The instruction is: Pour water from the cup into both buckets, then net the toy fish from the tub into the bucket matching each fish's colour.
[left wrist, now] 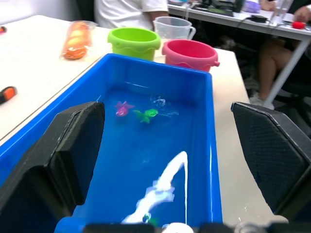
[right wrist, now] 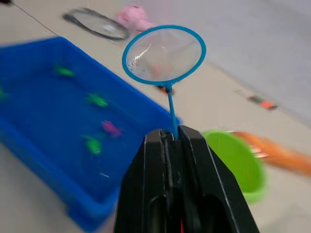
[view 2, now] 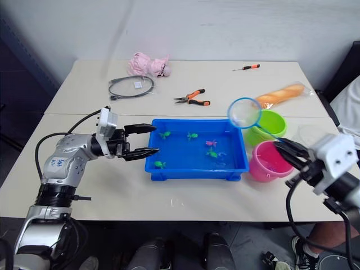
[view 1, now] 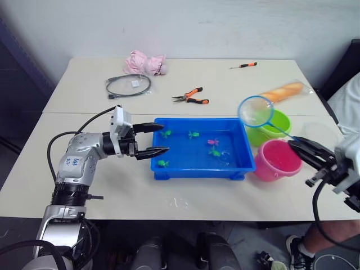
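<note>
The blue tub sits mid-table holding water and several toy fish, among them a green one and a pink one. My left gripper stands open at the tub's left end, fingertips at its wall. My right gripper is shut on the handle of the net, whose hoop hangs in the air over the tub's right end and the green bucket. The mesh looks empty. In front of the green bucket stands the pink bucket. Behind both, in the left wrist view, is the clear cup.
Orange-handled pliers, a coiled black cable, a pink cloth, a small screwdriver and an orange packet lie on the far half of the table. A person sits at the right edge.
</note>
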Tool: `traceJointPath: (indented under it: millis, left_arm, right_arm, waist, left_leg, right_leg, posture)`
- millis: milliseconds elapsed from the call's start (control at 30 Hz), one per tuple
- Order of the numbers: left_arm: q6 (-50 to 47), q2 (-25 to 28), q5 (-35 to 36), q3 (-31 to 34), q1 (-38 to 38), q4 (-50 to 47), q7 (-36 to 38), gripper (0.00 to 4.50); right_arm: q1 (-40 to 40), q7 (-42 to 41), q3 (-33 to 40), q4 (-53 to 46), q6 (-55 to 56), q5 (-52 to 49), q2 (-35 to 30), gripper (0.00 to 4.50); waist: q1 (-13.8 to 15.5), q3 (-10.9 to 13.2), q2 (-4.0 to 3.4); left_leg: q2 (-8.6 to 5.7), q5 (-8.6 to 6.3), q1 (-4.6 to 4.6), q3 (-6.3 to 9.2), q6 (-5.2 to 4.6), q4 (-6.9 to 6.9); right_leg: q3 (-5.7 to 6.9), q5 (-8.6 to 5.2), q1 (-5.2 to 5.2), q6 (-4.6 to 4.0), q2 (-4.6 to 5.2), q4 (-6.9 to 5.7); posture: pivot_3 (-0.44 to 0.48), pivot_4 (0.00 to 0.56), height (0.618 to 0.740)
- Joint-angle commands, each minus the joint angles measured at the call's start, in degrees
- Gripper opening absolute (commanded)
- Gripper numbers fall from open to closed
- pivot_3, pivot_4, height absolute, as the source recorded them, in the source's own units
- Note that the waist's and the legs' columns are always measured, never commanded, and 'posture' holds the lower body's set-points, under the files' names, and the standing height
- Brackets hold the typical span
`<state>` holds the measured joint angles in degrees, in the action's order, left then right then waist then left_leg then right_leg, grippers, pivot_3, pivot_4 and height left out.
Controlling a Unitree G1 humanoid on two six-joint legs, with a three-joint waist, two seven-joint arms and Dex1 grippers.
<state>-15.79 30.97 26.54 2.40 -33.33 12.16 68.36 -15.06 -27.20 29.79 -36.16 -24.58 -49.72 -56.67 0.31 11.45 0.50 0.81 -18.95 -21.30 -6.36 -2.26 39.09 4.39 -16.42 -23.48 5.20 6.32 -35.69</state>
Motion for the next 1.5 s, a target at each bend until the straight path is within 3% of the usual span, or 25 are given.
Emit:
traceJointPath:
  millis: [33, 100, 200, 433, 967, 1233, 1500]
  left_arm:
    - [0.70, 0.78, 0.66, 1.65, 1.07, -1.95, -0.24, 4.46]
    - [1.38, 1.01, 0.65, 1.86, 2.17, -1.89, 0.05, 4.46]
    - [2.29, 1.00, 0.59, 2.37, 3.07, -1.53, 0.05, 4.46]
    - [3.52, 0.94, 0.62, 2.87, 4.45, -1.36, -0.12, 4.46]
    - [2.87, 0.78, 0.89, 2.40, 4.85, -3.86, -1.48, 4.46]
    - [4.97, 0.52, 0.31, 2.35, 4.08, -0.91, -0.35, 4.46]
    - [7.16, 0.32, 0.02, 2.30, 3.47, 1.84, 0.29, 4.46]
  right_arm:
    - [6.85, 8.21, -5.55, -0.89, -14.79, -12.27, -2.07, 0.00]
    - [13.47, 14.33, -11.75, 0.75, -22.81, -16.32, -2.19, 0.00]
    - [21.23, 16.63, -17.31, 3.34, -28.89, -19.60, 0.02, 0.00]
    - [30.63, 23.83, -22.55, 9.52, -39.38, -22.85, 5.56, 0.00]
    - [33.92, 38.14, -19.37, 15.11, -48.06, -34.12, 11.07, 0.00]
    - [37.79, 44.66, -19.73, 17.91, -46.54, -30.38, 14.52, 0.00]
    - [38.24, 37.59, -22.09, 14.59, -42.50, -18.68, 14.89, 0.00]
  waist:
    - [0.26, -0.01, 0.02]
    - [0.00, -0.02, 0.04]
    - [-0.24, -0.02, 0.04]
    - [-0.30, -0.02, 0.04]
    - [-0.37, -0.02, 0.04]
    - [-0.50, -0.02, 0.04]
    - [-0.43, -0.02, 0.04]
  left_leg:
    - [-0.01, -0.01, -0.03, 0.02, -0.02, 0.00]
    - [-0.06, -0.03, -0.06, 0.02, -0.06, 0.02]
    - [-0.08, -0.02, -0.13, 0.02, -0.05, 0.01]
    - [-0.11, -0.03, -0.28, 0.03, -0.10, 0.01]
    - [-0.11, -0.04, -0.32, 0.00, -0.14, 0.01]
    - [-0.11, -0.04, -0.35, -0.05, -0.14, 0.00]
    - [-0.11, -0.04, -0.45, -0.04, -0.17, 0.00]
  right_leg:
    - [0.03, 0.00, 0.01, 0.00, 0.01, 0.05]
    - [0.03, 0.02, -0.01, 0.01, 0.06, 0.09]
    - [0.06, 0.01, -0.07, 0.00, 0.11, 0.09]
    - [0.17, 0.02, -0.14, 0.02, 0.11, 0.14]
    - [0.20, 0.04, -0.15, 0.06, 0.11, 0.13]
    - [0.18, 0.04, -0.19, 0.06, 0.08, 0.13]
    - [0.21, 0.06, -0.23, 0.09, 0.08, 0.09]
  posture:
    - [0.000, 0.150, 0.740]
    - [0.000, 0.150, 0.740]
    - [0.000, 0.150, 0.740]
    - [0.000, 0.150, 0.740]
    - [0.000, 0.150, 0.740]
    - [0.000, 0.150, 0.740]
    - [0.000, 0.150, 0.740]
